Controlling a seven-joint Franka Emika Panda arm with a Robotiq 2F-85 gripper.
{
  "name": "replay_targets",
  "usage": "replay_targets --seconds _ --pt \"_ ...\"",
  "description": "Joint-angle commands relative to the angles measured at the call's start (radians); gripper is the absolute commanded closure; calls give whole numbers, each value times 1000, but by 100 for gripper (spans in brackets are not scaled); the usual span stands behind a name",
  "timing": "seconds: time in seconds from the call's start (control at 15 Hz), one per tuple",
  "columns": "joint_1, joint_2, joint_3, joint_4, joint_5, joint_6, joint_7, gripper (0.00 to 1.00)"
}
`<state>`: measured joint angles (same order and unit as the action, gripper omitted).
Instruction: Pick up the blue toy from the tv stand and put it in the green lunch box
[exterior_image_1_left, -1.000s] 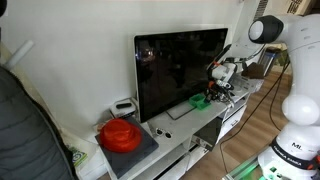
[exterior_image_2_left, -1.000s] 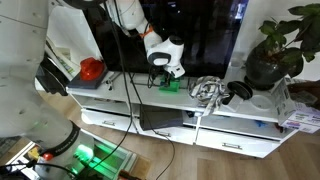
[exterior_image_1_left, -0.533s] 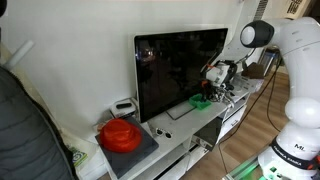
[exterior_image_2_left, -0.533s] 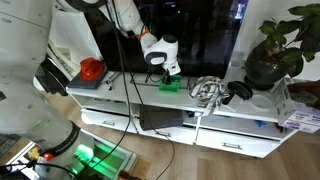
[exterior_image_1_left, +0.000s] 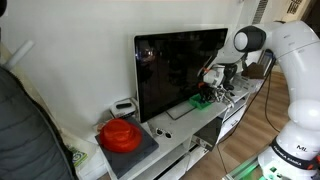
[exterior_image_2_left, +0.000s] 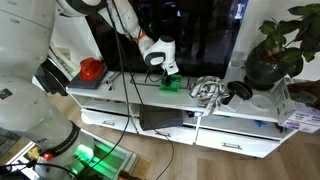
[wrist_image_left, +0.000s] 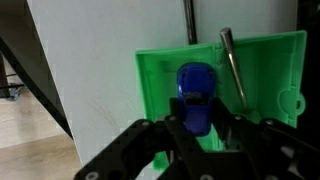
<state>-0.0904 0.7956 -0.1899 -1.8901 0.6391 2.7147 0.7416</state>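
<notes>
In the wrist view my gripper (wrist_image_left: 197, 120) is shut on the blue toy (wrist_image_left: 195, 92), a small blue car held between the fingers. It hangs directly over the open green lunch box (wrist_image_left: 262, 72), which lies on the white tv stand (wrist_image_left: 90, 75). A thin metal rod (wrist_image_left: 230, 65) lies inside the box. In both exterior views the gripper (exterior_image_1_left: 211, 88) (exterior_image_2_left: 166, 70) hovers just above the green box (exterior_image_1_left: 200, 101) (exterior_image_2_left: 170, 86) in front of the TV. The toy is too small to make out there.
A large black TV (exterior_image_1_left: 180, 65) stands right behind the box. A red round thing on a grey tray (exterior_image_1_left: 121, 135) sits at one end of the stand (exterior_image_2_left: 125, 92). A crumpled striped cloth, a black round thing and a potted plant (exterior_image_2_left: 270, 55) are at the other end.
The arm has shifted toward the TV, bringing the gripper with the toy closer over the green box. The grip is unchanged.
</notes>
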Motion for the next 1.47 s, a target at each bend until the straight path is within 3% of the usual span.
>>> replay_targets --seconds 0.0,0.47,0.93,1.4 --pt "27 31 -34 27 -71 10 75 46" --pt "7 -35 -27 -47 -150 80 46 0" --pt "93 -162 -126 -265 -315 222 -44 0" --pt "201 -325 -212 -563 -417 512 -318 0"
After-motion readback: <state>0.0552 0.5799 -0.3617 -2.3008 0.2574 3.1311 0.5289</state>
